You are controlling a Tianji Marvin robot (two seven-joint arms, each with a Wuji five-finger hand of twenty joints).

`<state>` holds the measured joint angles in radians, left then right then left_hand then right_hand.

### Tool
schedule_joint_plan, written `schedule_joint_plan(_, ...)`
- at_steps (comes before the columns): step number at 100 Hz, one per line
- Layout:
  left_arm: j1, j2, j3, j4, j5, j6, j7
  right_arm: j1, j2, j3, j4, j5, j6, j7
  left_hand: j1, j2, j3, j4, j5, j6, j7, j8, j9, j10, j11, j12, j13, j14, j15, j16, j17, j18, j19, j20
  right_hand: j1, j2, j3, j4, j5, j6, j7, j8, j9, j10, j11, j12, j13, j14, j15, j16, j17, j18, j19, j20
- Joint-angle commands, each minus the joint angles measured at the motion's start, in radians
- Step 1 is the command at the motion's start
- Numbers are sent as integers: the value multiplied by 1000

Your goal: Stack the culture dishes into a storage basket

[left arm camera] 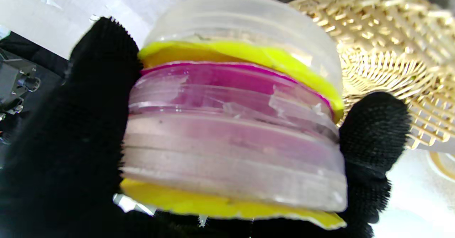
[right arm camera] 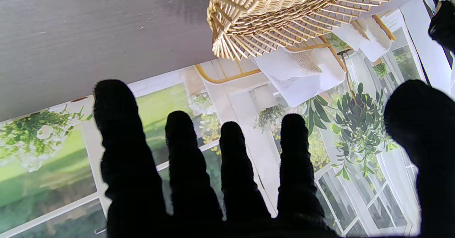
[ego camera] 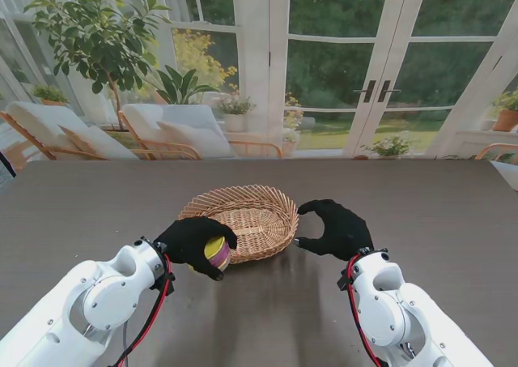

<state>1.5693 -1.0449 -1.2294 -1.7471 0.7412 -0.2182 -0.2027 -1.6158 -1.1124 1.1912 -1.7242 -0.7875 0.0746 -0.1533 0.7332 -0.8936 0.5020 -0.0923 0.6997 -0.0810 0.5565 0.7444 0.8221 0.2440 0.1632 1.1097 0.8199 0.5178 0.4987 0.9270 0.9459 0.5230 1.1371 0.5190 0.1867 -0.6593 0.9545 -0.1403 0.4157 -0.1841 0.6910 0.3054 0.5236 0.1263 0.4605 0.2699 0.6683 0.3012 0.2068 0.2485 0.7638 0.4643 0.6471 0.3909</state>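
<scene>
Dark wood-grain table (ego camera: 421, 221) fronts glazed garden doors, with an oval woven wicker basket (ego camera: 251, 213) at its centre. Just left of the basket's near rim, the black-gloved left hand (ego camera: 190, 241) grips a stack of clear plastic culture dishes with yellow and magenta layers (left arm camera: 231, 124) (no readable labels). The black-gloved right hand (ego camera: 340, 229) hovers beside the basket's right rim, fingers (right arm camera: 124, 149) spread, holding nothing.

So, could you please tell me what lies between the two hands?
The wicker basket sits between the left hand and right hand, seen from the stand view.
</scene>
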Motion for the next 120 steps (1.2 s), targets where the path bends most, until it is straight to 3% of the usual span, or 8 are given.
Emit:
schedule_joint_plan(1,-37,0,5,14,-8,4,-31,2,-2,0,4,2,3,17,406,239,211,16,115,148,355,59,207,-25,75,60,143,-230,139,20,0,-296,81,10,11,-37,90,-24,0,-21,3,6,-40,25,1,-1,-22,17,-14,10,-487,41,-29,27)
schedule_joint_plan(43,-258,-2,104,179,-59,5,-66,0,0,17,4,5,6,32,411,252,206,18,118,149,353,61,207,-24,74,61,140,-228,142,22,-7,-288,74,13,13,-36,89,-23,-1,-23,2,6,-40,26,1,-2,-23,16,-14,10,-490,44,-33,27)
schedule_joint_plan(77,-414,-14,196,336,-89,19,-47,0,2,26,6,6,9,41,415,260,200,19,124,150,354,61,209,-23,74,60,137,-225,146,20,-14,-269,67,15,12,-37,90,-24,-1,-22,3,7,-40,26,1,-1,-23,18,-13,10,-490,44,-34,28)
schedule_joint_plan(120,-600,-54,397,565,-153,29,24,3,3,34,15,8,9,48,418,267,197,19,124,151,354,59,207,-19,71,57,132,-220,146,17,-18,-265,62,18,13,-35,90,-24,-3,-21,4,7,-40,26,2,-1,-24,17,-13,10,-490,43,-36,29)
